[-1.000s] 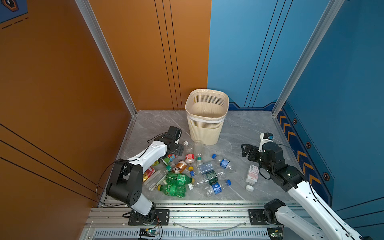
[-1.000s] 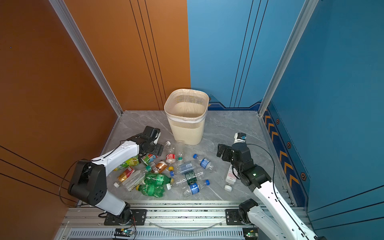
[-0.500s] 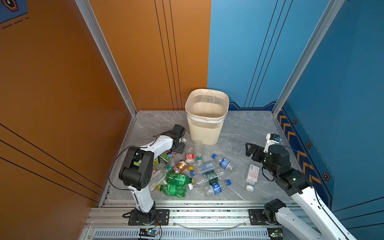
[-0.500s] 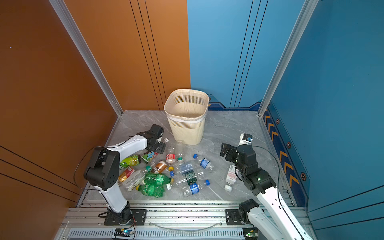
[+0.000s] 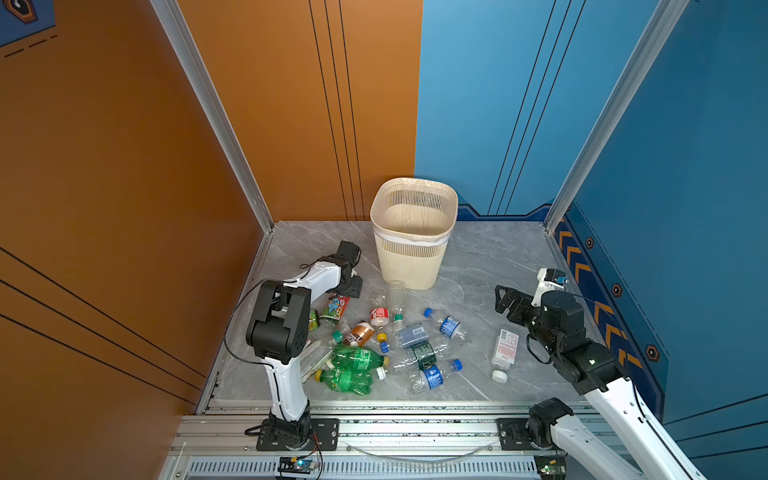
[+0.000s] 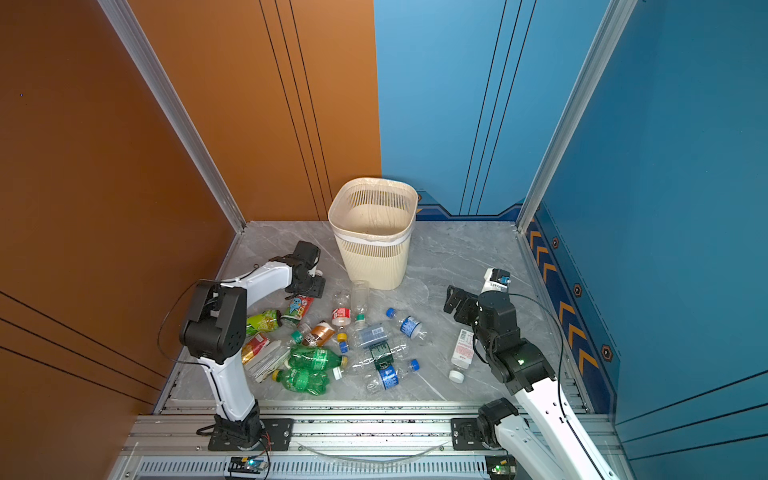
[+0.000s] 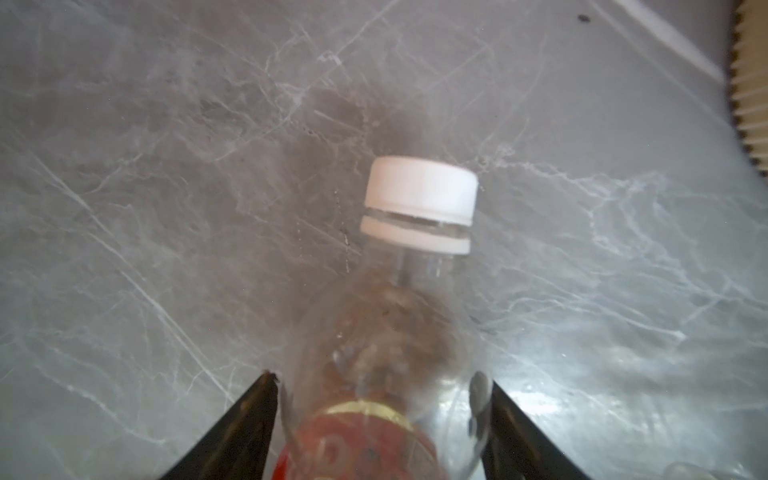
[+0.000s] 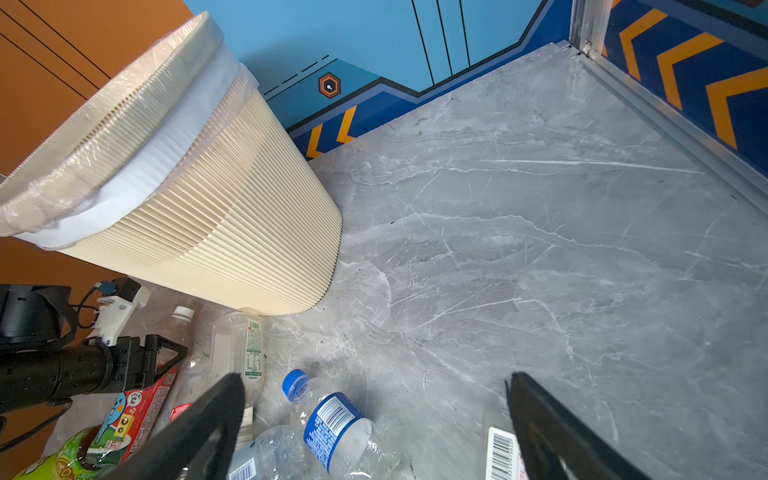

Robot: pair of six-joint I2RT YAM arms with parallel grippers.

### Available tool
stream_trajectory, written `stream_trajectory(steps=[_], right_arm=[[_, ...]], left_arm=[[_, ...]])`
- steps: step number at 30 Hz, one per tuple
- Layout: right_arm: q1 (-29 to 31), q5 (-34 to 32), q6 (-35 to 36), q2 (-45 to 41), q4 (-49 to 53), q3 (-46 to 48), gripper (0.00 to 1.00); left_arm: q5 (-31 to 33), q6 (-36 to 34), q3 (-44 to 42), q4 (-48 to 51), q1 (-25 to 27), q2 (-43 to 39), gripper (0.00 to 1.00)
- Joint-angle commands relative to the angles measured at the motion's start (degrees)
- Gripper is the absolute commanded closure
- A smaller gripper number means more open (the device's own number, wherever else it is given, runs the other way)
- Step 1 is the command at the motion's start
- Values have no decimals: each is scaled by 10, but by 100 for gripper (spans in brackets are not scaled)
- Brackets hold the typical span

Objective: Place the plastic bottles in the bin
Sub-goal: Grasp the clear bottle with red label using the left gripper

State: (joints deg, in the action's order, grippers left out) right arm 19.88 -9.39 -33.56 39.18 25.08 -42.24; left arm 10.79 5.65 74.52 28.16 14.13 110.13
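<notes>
Straddling red-labelled bottle [image 7: 415, 324], left gripper [image 7: 382, 380], grip unclear; right gripper [image 8: 376, 376] spread, open floor [image 8: 540, 249] ahead.

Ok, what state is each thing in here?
Red-label bottle, capped, lying on the floor.
Left hand, open, astride it.
Right hand, open, empty.
Bin, upright, lined, no bottle seen inside.
Other bottles, lying on the floor, mostly heaped.
</notes>
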Motion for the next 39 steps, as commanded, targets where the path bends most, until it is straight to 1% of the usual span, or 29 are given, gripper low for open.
stream_trajectory(steps=[1,5,9,12,15,16,21,22,23,26,29,30,33,37,39], right_arm=[[-4,-20,-11,-9,18,9,0],[-6,-20,-13,-13,19,10,0],[-10,-21,-13,-16,21,11,0],[-14,-23,-10,-19,25,9,0],[-23,-26,-6,-25,29,5,0],[-26,-24,-7,-28,30,5,0],[-33,-17,-13,-31,29,7,0],[-34,-16,-14,-30,29,7,0],[-34,-15,-15,-29,29,8,0],[-36,-14,-18,-30,28,9,0],[-37,-13,-18,-28,25,9,0],[-37,-12,-18,-28,26,8,0],[-39,-9,-19,-27,24,8,0],[-40,-7,-23,-26,18,14,0],[-41,-4,-25,-25,15,16,0]], left_arm=[[-35,23,25,9,-10,14,25],[-63,46,26,9,-25,20,25],[-87,60,26,7,-37,27,29],[-94,68,28,4,-41,31,36],[-97,75,31,3,-45,31,46],[-97,77,33,3,-45,30,48],[-110,90,51,1,-57,27,48],[-112,93,54,1,-59,29,46],[-114,98,56,3,-62,30,39],[-116,113,51,9,-67,23,22],[-104,116,23,10,-65,-9,11],[-98,117,11,10,-65,-20,9],[-91,130,-30,11,-63,-57,7],[-80,134,-68,11,-49,-77,7],[-76,136,-77,7,-44,-74,10]])
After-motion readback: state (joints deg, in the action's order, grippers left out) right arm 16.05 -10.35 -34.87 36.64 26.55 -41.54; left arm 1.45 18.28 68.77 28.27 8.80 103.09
